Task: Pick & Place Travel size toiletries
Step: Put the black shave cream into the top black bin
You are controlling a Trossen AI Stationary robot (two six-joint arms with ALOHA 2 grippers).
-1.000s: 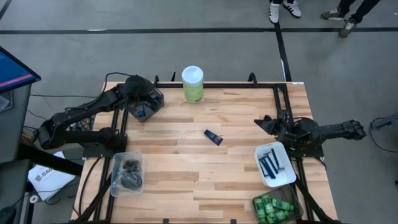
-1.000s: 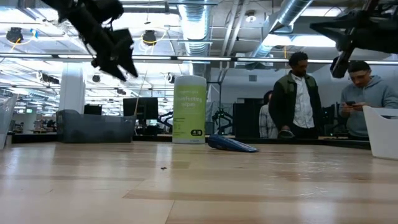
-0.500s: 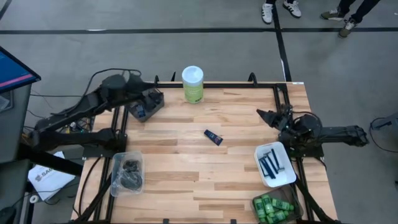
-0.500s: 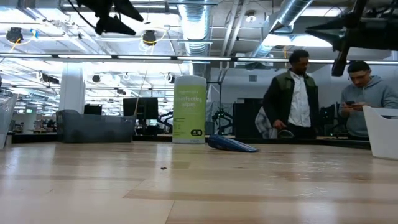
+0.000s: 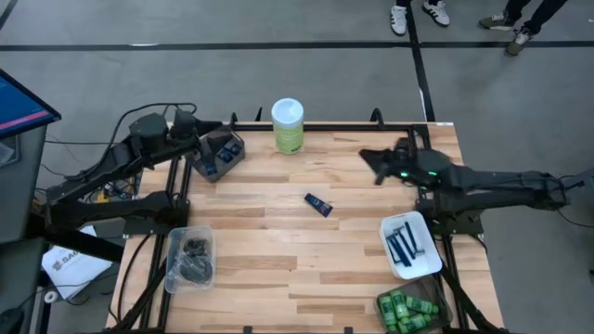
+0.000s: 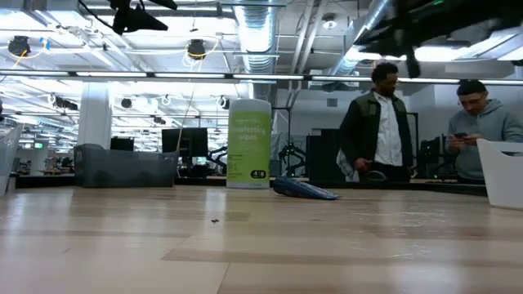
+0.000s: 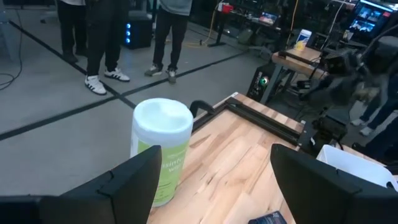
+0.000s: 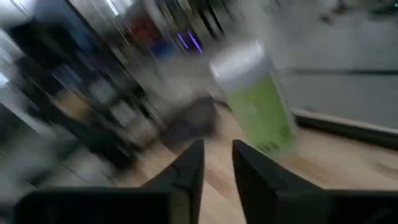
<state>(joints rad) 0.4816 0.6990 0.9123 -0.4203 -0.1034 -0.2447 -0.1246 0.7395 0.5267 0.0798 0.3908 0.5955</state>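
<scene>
Most of the sorting looked done: razors (image 5: 405,245) lay in the white tray (image 5: 429,261) at the counter's right edge, green bottles (image 5: 406,310) filled the bin (image 5: 436,294) at the near right corner, dark discs (image 5: 194,259) sat in the clear bin (image 5: 174,243) at the near left, and a navy item showed in the grey bin (image 5: 228,154) at the far left corner. One navy tube (image 5: 318,204) remained loose on the counter (image 5: 278,269), near its middle and well apart from every container. By this layout, the tube was the last piece to pick and place, probably into the grey bin. Seen from above, the tube lay flat with its long axis on a diagonal, one end toward the far left and the canister (image 5: 288,125), the other toward the near right and the white tray. The right gripper (image 5: 369,160) hung above the counter's far right part, aimed toward the canister, its fingers (image 8: 186,171) a narrow slit apart and holding nothing. The left gripper (image 5: 206,130) waited beside the grey bin, fingers (image 7: 130,183) spread wide and empty.
</scene>
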